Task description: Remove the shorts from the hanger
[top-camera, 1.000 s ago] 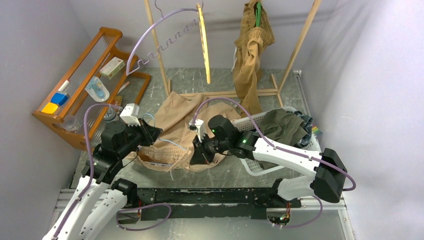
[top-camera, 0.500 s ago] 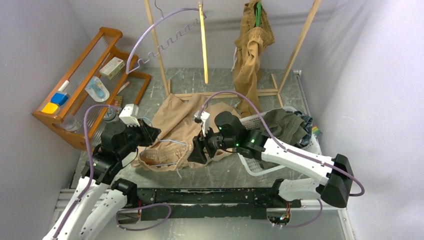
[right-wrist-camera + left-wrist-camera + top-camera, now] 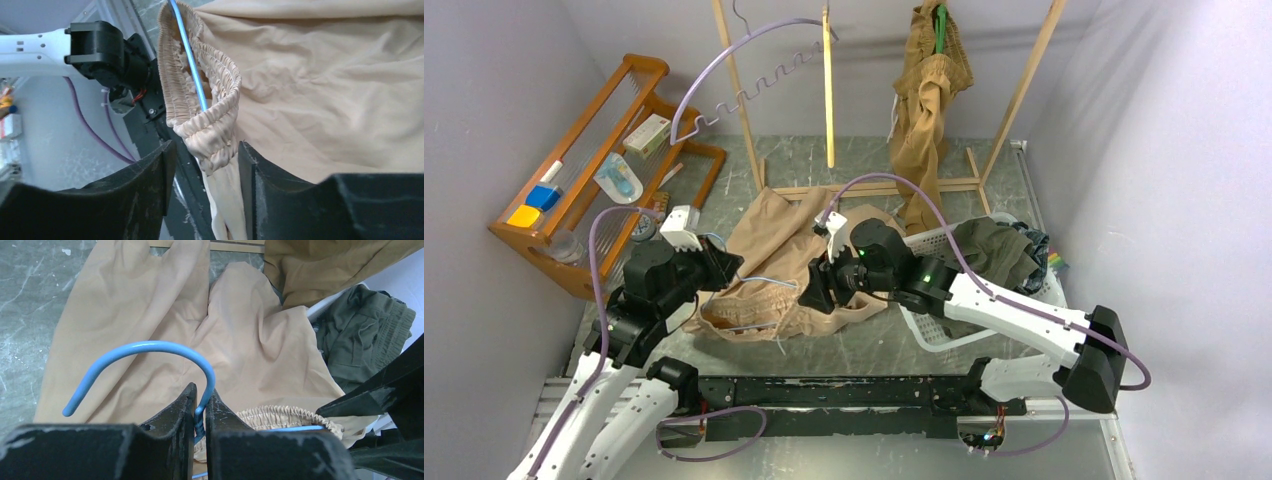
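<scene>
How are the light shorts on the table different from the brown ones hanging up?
The light shorts lie crumpled on the table with a blue hanger; the brown shorts hang from a green hanger. The light shorts are paler than the brown shorts. Both are cloth.

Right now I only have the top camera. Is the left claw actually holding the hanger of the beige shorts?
Observer: Yes. The left wrist view shows the left claw shut on the blue hanger, just below its hook.
Operator: And the right claw?
Observer: The right claw stands open around the elastic waistband of the beige shorts.
Operator: Is the waistband off the hanger?
Observer: No. The right wrist view shows the hanger running inside the waistband.
</scene>
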`<state>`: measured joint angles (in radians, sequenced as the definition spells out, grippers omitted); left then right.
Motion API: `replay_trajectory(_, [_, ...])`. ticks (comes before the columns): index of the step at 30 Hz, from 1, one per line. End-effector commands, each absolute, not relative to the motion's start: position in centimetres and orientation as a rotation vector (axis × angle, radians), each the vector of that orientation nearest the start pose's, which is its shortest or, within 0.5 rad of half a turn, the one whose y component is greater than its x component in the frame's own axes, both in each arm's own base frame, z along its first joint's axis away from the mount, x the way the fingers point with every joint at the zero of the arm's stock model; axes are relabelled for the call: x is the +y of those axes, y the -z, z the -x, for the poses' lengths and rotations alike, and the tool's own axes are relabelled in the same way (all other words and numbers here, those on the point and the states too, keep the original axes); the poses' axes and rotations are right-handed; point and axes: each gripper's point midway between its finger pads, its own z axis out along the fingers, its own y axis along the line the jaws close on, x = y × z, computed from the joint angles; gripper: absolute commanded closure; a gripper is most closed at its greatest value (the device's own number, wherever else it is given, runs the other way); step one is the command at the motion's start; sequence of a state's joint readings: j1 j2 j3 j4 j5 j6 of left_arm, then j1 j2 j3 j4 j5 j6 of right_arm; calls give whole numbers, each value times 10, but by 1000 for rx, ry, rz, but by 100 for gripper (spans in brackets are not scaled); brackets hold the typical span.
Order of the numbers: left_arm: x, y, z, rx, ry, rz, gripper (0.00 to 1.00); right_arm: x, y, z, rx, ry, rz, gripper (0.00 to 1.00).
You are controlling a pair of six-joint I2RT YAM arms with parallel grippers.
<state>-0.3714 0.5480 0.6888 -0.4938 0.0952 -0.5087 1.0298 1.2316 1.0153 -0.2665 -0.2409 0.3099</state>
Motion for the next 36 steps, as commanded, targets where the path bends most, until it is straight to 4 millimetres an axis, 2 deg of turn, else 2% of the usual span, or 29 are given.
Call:
replay_trajectory(1, [-122, -245, -219, 1935, 662, 68, 93, 367, -228, -144, 1985, -1119, 940, 60])
replay_trajectory(2, [-121, -245, -219, 1934, 662, 68, 93, 368, -232, -145, 1961, -1128, 925, 74])
replay_trajectory(3, [-121, -244, -219, 1937, 660, 67, 93, 367, -233, -146, 1949, -1131, 904, 79])
replay_trajectory(4, [-122, -243, -219, 1940, 664, 55, 93, 366, -232, -148, 1947, -1130, 877, 76])
replay_trajectory(6, [-125, -240, -217, 1957, 674, 37, 93, 364, -237, -148, 1921, -1141, 861, 60])
replay_trajectory(9, [-126, -235, -216, 1977, 671, 26, 93, 364, -231, -150, 1943, -1115, 870, 54])
replay_trajectory(14, [-127, -237, -217, 1971, 675, 27, 93, 369, -213, -153, 2010, -1077, 895, 56])
replay_trajectory(18, [-125, -234, -218, 1978, 664, 34, 93, 371, -210, -156, 2009, -1079, 871, 71])
replay_trajectory(19, [-125, -234, -218, 1978, 662, 36, 93, 370, -212, -157, 1997, -1082, 857, 72])
replay_trajectory(21, [-124, -233, -217, 1982, 662, 42, 93, 368, -218, -156, 1964, -1102, 842, 69])
replay_trajectory(24, [-125, -232, -217, 1986, 661, 41, 93, 365, -219, -157, 1964, -1086, 831, 55])
replay_trajectory(27, [-126, -232, -219, 1989, 662, 35, 93, 363, -213, -160, 1981, -1055, 825, 54])
replay_trajectory(30, [-127, -233, -219, 1991, 672, 36, 93, 366, -211, -159, 1989, -1064, 838, 71])
replay_trajectory(31, [-128, -234, -219, 1987, 674, 35, 93, 367, -210, -159, 1991, -1067, 839, 73])
replay_trajectory(33, [-127, -234, -220, 1982, 670, 35, 93, 367, -212, -159, 1978, -1075, 830, 85])
replay_trajectory(36, [-126, -231, -220, 1996, 657, 36, 93, 363, -214, -163, 1968, -1058, 796, 89])
